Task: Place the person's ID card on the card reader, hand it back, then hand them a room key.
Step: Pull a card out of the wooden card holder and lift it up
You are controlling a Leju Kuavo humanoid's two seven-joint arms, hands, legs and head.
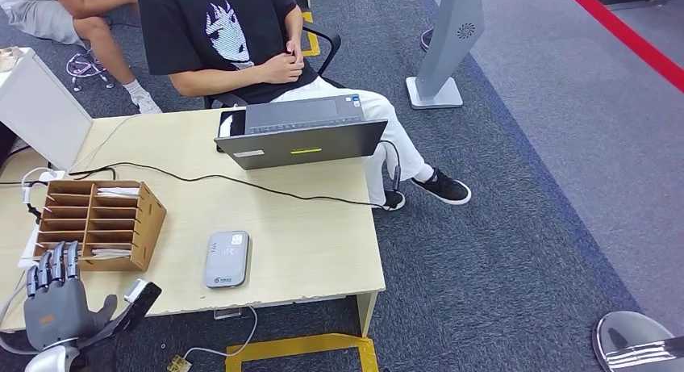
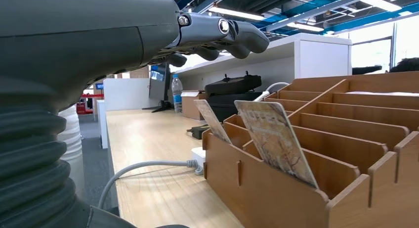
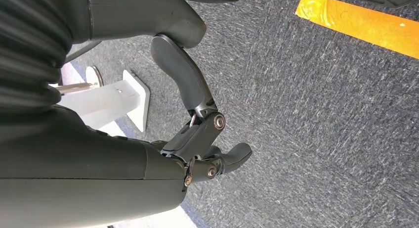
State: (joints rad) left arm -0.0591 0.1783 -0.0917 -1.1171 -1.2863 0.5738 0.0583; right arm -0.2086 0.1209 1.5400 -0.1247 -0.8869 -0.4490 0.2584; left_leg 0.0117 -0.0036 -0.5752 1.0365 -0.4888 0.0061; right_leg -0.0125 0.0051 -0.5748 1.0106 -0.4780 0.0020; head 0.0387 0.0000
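A grey card reader (image 1: 227, 259) lies flat near the table's front edge. Left of it stands a wooden slotted organizer (image 1: 97, 225) with white cards in some slots; up close, two key cards (image 2: 276, 139) lean in its near slots. My left hand (image 1: 55, 303) hovers just in front of the organizer, fingers spread and pointing up, holding nothing; its fingers (image 2: 217, 32) reach over the organizer's edge. My right hand (image 3: 197, 139) hangs over the carpet, fingers loosely bent, empty. The person (image 1: 234, 33) sits behind the laptop with hands (image 1: 284, 65) clasped; I cannot make out an ID card.
An open laptop (image 1: 302, 134) faces the person at the table's far edge. A black cable (image 1: 242, 182) runs across the table (image 1: 323, 251). A white box (image 1: 40, 106) stands at far left. A grey kiosk stand (image 1: 448, 49) and yellow floor tape (image 1: 298, 348) mark the carpet.
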